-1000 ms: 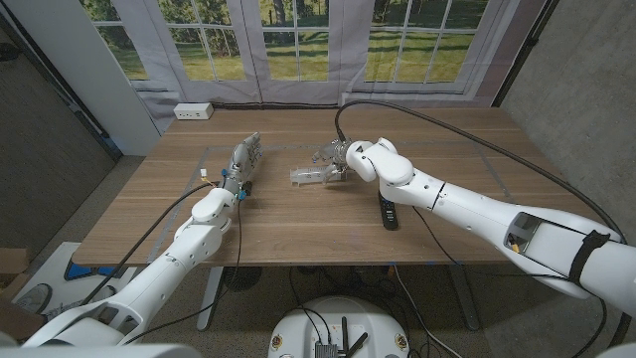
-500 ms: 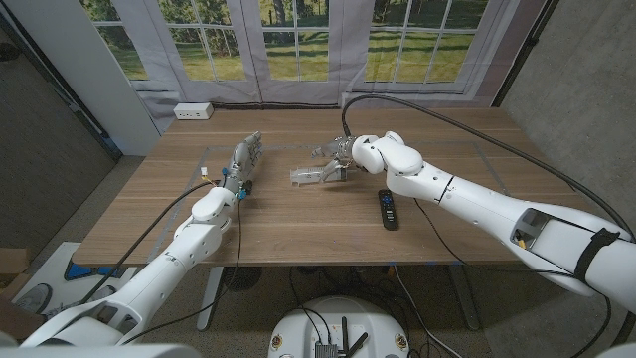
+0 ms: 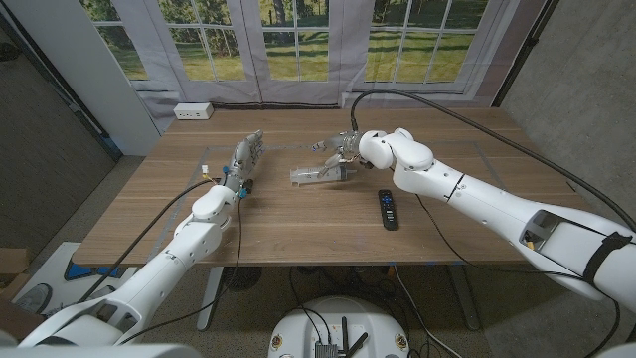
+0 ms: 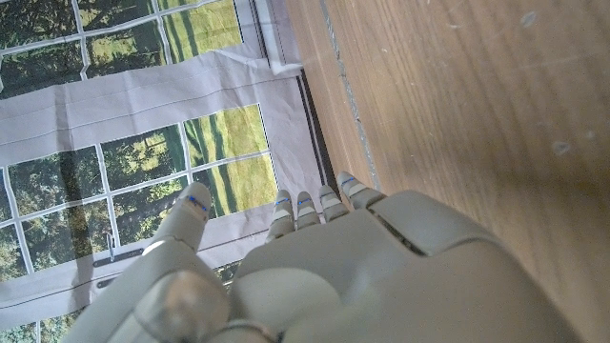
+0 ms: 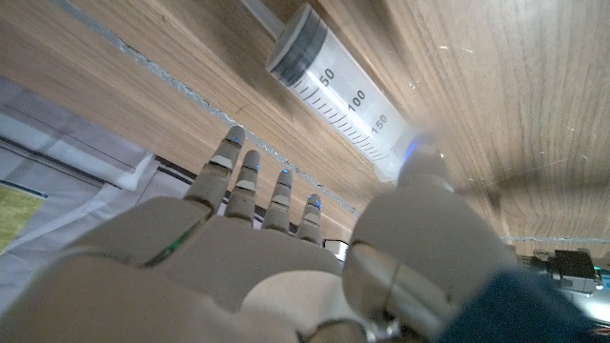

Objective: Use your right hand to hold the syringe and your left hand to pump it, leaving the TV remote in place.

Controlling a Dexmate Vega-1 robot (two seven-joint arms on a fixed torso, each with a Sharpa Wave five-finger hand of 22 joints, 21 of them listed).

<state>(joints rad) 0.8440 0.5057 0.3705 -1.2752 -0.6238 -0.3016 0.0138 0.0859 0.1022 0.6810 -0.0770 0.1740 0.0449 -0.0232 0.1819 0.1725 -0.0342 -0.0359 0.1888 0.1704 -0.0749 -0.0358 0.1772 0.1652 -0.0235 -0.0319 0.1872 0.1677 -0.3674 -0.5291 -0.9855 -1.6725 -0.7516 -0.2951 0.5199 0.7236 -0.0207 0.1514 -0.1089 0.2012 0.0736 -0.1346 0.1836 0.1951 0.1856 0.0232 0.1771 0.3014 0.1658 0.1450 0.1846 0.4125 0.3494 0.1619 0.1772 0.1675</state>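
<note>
A big wooden table [image 3: 298, 224] is seen, with both robot arms reaching over it. The right hand [image 3: 343, 149] is held right over the back end of the syringe [image 3: 316, 175], which lies on its side near the middle of the table. In the right wrist view the fingers [image 5: 250, 176] are spread wide and nothing is gripped yet, though the thumb looks very close to the clear tube. The left hand [image 3: 245, 159] is kept apart to the side, fingers out straight, with nothing in it. The TV remote [image 3: 387, 209] is left lying nearer the front edge. The right hand seems to be lifting away. Next, the fingers must be moved clear of the tube.
</note>
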